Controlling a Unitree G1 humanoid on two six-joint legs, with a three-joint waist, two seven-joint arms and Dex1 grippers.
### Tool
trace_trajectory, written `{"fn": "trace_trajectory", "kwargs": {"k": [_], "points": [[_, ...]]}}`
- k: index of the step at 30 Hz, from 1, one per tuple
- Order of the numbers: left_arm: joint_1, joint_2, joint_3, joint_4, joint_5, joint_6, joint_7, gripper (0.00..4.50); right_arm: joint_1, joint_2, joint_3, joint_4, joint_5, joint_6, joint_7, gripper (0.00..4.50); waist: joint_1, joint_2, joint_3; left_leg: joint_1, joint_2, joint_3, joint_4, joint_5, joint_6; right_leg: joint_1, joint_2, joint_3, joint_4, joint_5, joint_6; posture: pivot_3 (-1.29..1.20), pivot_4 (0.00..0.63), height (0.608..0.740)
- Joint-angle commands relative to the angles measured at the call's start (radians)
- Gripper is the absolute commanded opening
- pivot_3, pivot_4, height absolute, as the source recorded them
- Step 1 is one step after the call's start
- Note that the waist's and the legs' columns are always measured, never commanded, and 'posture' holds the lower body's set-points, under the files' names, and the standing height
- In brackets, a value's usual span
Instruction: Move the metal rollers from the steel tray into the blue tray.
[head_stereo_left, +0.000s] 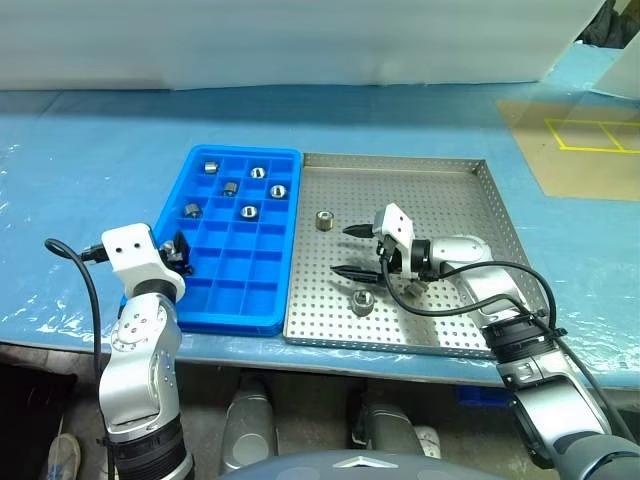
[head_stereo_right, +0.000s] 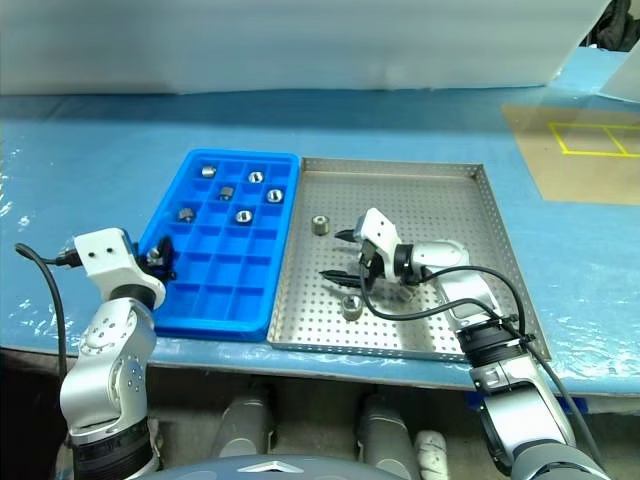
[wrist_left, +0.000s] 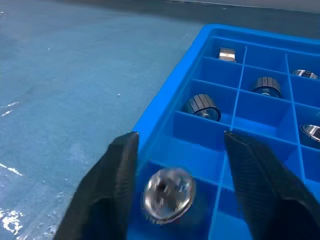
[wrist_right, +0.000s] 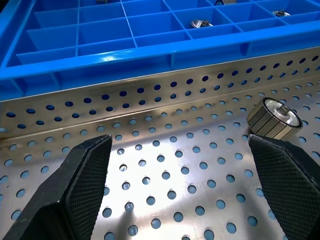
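Observation:
The blue tray (head_stereo_left: 262, 290) lies left of the steel tray (head_stereo_left: 450, 190), the two touching. Several metal rollers (head_stereo_left: 248, 211) sit in the blue tray's far compartments. Three more rollers stand on the steel tray's holed floor, one farther off (head_stereo_left: 324, 220), one nearer and one under my right gripper. My left gripper (head_stereo_left: 180, 250) hangs at the blue tray's left rim, open. A blurred roller (wrist_left: 168, 194) sits between its fingers (wrist_left: 107, 190), touching neither, over a near compartment. My right gripper (head_stereo_left: 345, 250) is open just above the steel tray, pointing at the blue tray, with the farther roller (wrist_right: 274, 118) beside one finger.
Both trays rest on a table under blue sheeting (head_stereo_left: 90, 170), close to its front edge. A brown board with yellow tape lines (head_stereo_left: 590, 135) lies at the far right. A white panel (head_stereo_left: 300, 40) closes off the back.

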Motion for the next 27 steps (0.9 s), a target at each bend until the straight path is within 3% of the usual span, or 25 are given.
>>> {"fn": "trace_trajectory", "kwargs": {"k": [1,2,12,21,27], "points": [[-0.036,0.016,0.002,0.006,-0.003,-0.012,0.019,4.09,0.001,-0.012,-0.022,-0.047,0.008,-0.003,-0.003,4.50,-0.001,0.000,0.000,0.000,0.000,0.000,0.000,0.000,0.000,0.000,0.000,0.000,0.000,0.000,0.000,0.11,0.150,0.740],[-0.049,0.019,0.000,0.017,-0.004,-0.014,0.022,4.44,0.003,-0.013,-0.023,-0.049,0.008,-0.003,-0.006,4.50,-0.001,0.000,0.000,0.000,0.000,0.000,0.000,0.000,0.000,0.000,0.000,0.000,0.000,0.000,0.000,0.11,0.150,0.740],[-0.320,0.125,-0.230,0.244,-0.090,-0.130,-0.265,4.44,0.073,-0.033,-0.063,-0.153,0.017,0.042,-0.080,4.50,-0.010,0.000,0.000,0.000,-0.001,0.000,0.001,0.000,0.000,0.000,-0.001,0.001,0.001,0.000,0.000,-0.04,0.150,0.740],[-0.609,0.323,-0.432,0.702,-0.043,-0.198,-0.614,4.44,0.176,-0.050,-0.112,-0.291,0.028,0.112,-0.162,4.50,-0.055,0.001,0.000,0.004,-0.002,0.002,0.000,0.001,-0.001,0.000,0.000,0.004,0.003,0.000,0.000,-0.16,0.150,0.740],[-0.781,0.370,-0.563,0.974,0.041,-0.294,-0.798,4.44,0.229,-0.046,-0.127,-0.350,0.035,0.139,-0.205,4.50,-0.066,0.001,0.000,0.004,-0.003,0.002,0.000,0.002,-0.002,0.000,0.000,0.006,0.003,0.001,0.001,-0.21,0.150,0.740]]}}
